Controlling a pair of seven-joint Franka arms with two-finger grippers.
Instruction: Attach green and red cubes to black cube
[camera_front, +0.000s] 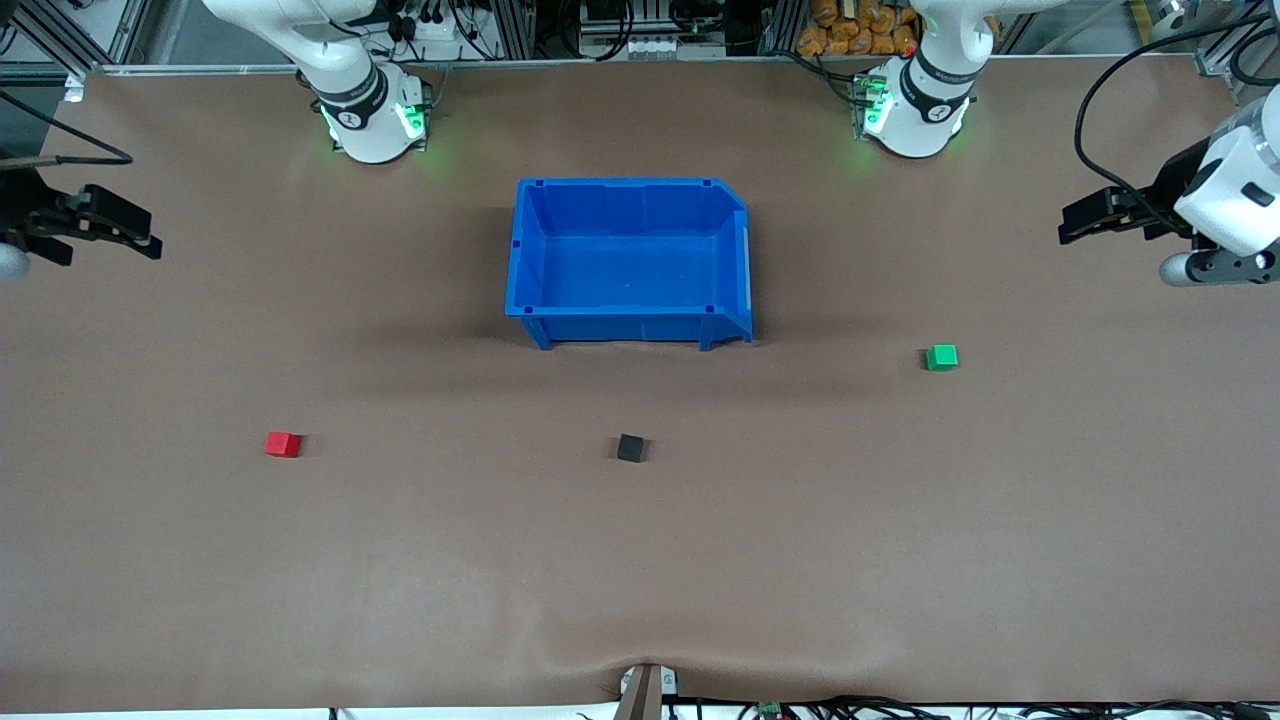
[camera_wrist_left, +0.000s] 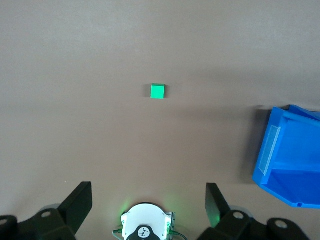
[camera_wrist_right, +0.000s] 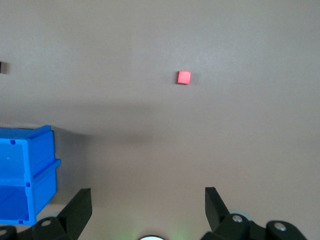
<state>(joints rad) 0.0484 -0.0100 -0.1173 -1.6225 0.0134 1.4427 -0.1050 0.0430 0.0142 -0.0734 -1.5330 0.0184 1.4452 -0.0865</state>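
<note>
The black cube (camera_front: 631, 447) lies on the brown table, nearer to the front camera than the blue bin (camera_front: 745, 290). The red cube (camera_front: 283, 444) lies toward the right arm's end of the table and shows in the right wrist view (camera_wrist_right: 184, 77). The green cube (camera_front: 941, 357) lies toward the left arm's end and shows in the left wrist view (camera_wrist_left: 158, 91). My left gripper (camera_front: 1075, 222) is open and empty, high over its end of the table. My right gripper (camera_front: 140, 235) is open and empty, high over its end. Both arms are moving.
The blue bin is open-topped and holds nothing; it stands mid-table between the two arm bases and shows in the left wrist view (camera_wrist_left: 272, 165) and the right wrist view (camera_wrist_right: 42, 165). Black cables hang by the left arm.
</note>
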